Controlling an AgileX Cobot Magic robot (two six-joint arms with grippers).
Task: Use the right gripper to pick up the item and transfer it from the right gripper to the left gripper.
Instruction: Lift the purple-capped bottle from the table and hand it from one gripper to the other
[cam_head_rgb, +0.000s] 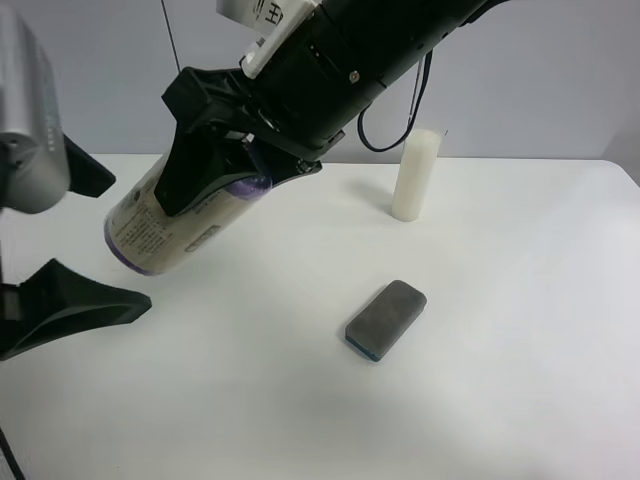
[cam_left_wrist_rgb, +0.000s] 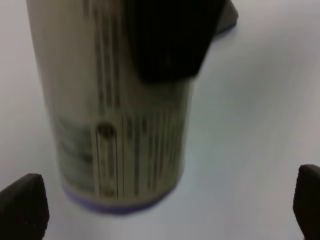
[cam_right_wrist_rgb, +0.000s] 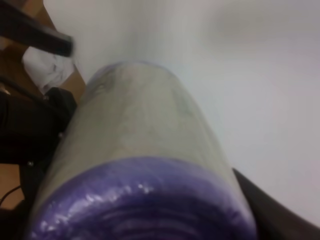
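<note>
One roll (cam_head_rgb: 160, 225) tilted, pinched by R gripper (cam_head_rgb: 235, 185); L gripper (cam_head_rgb: 128, 243) spread wide beside it, seemingly not touching.

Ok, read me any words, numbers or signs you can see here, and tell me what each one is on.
Cream label on the roll: rows of small print, too blurred to read in any view.
White tag on the arm holding it: dark characters, cut off by the picture's edge, unreadable.
Candle, grey block: no text visible.

bright, even light | soft shadows | both wrist views blurred
</note>
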